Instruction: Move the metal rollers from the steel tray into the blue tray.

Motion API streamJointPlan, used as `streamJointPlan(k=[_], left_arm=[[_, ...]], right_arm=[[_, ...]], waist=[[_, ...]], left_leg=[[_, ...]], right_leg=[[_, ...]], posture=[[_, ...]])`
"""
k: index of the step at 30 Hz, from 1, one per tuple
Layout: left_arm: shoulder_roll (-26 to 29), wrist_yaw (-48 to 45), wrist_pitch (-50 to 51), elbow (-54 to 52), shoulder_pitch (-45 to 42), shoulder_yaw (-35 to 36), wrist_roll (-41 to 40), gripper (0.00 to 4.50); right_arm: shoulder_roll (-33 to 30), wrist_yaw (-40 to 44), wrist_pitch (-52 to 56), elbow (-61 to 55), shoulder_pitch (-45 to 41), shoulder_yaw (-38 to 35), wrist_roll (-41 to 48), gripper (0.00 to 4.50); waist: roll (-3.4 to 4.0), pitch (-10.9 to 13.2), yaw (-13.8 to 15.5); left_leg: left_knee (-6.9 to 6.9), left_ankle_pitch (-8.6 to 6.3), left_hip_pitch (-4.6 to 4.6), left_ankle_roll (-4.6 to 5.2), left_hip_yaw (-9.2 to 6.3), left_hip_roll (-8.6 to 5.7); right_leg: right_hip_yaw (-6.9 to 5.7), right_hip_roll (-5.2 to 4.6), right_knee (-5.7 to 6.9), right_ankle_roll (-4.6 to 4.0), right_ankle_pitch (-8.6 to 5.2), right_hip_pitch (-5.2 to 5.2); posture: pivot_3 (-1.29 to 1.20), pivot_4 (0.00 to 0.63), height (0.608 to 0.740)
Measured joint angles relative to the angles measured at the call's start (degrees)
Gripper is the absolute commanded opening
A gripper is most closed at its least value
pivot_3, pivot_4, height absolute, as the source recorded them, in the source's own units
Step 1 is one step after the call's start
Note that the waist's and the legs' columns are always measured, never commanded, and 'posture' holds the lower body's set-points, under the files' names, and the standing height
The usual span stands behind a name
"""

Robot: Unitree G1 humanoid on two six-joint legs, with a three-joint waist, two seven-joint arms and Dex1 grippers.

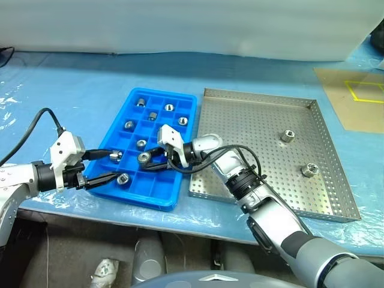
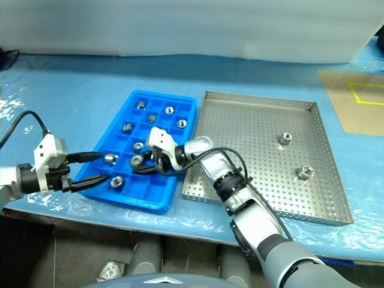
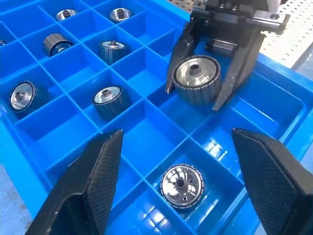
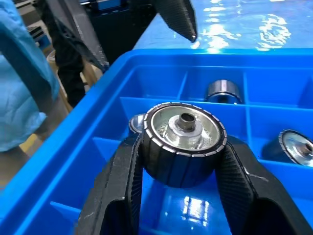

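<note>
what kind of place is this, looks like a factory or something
Probably a workshop or lab bench for parts sorting: a perforated steel tray, a blue tray with gridded compartments holding metal rollers, and a table covered in blue plastic sheet.

On the tabletop [image 1: 90,90], the blue tray [image 1: 189,99] sits just left of the steel tray [image 1: 252,120]. Several metal rollers [image 1: 129,125] lie in separate compartments of the blue tray. Two more rollers [image 1: 287,136] rest on the steel tray's right half, apart from each other.
</note>
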Motion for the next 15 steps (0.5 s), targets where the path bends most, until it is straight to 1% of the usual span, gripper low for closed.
streamJointPlan(k=[1,2,6,10,13,14,15], left_arm=[[-0.07,0.11,0.02,-0.32,0.05,-0.01,0.0,3.74],[-0.14,0.35,0.07,-0.64,0.06,-0.04,-0.02,3.74],[-0.27,0.77,0.25,-0.88,-1.27,-0.83,-0.16,3.74],[-1.47,0.85,0.06,0.49,-6.74,-4.88,-0.14,3.74],[-3.98,0.82,-0.2,2.59,-12.13,-9.59,0.27,3.74],[-5.7,0.87,-0.78,4.31,-15.14,-11.91,0.93,3.74],[-9.25,1.34,-2.08,7.04,-19.39,-13.98,2.08,3.74]], right_arm=[[0.11,-0.24,-0.11,0.16,-0.01,0.0,-0.05,3.26],[0.25,-0.94,-0.18,0.43,-0.16,-0.01,-0.33,3.63],[-0.5,-2.41,-0.6,0.87,-0.69,-0.37,-0.95,3.63],[-3.1,-4.6,-0.66,0.45,-1.08,-3.46,-0.73,3.63],[-6.77,-6.05,0.23,-2.41,-1.19,-6.95,-0.12,3.63],[-8.79,-6.7,0.74,-4.16,-0.92,-8.42,0.28,3.63],[-11.41,-7.49,1.53,-5.63,-0.75,-10.03,0.56,3.63]], waist=[[0.0,0.0,0.01],[0.0,0.0,0.02],[0.0,0.0,0.02],[0.0,0.0,0.23],[-0.01,-0.01,0.05],[0.04,0.01,0.09],[0.13,0.02,0.35]], left_leg=[[0.0,0.0,0.0,0.0,0.0,0.0],[0.01,0.0,0.0,-0.01,-0.01,0.0],[0.01,0.03,-0.01,-0.04,-0.05,0.0],[0.05,0.12,-0.05,-0.2,-0.08,-0.04],[0.09,0.25,-0.05,-0.41,-0.11,-0.04],[0.11,0.34,0.0,-0.57,-0.16,-0.05],[0.08,0.4,-0.07,-0.66,-0.16,-0.11]], right_leg=[[0.0,0.0,0.0,0.0,0.0,0.0],[-0.01,0.0,0.0,0.0,0.0,0.0],[-0.05,0.0,0.03,0.0,0.0,0.01],[-0.17,-0.08,0.1,0.0,0.0,0.07],[-0.2,-0.07,0.17,-0.01,0.01,0.1],[-0.21,-0.06,0.17,-0.01,0.01,0.17],[-0.32,-0.13,0.17,0.0,0.0,0.23]], posture=[[0.26,0.15,0.74],[0.26,0.15,0.74],[0.21,0.15,0.74],[0.14,0.15,0.74],[0.05,0.15,0.74],[0.02,0.15,0.74],[-0.01,0.15,0.74]])
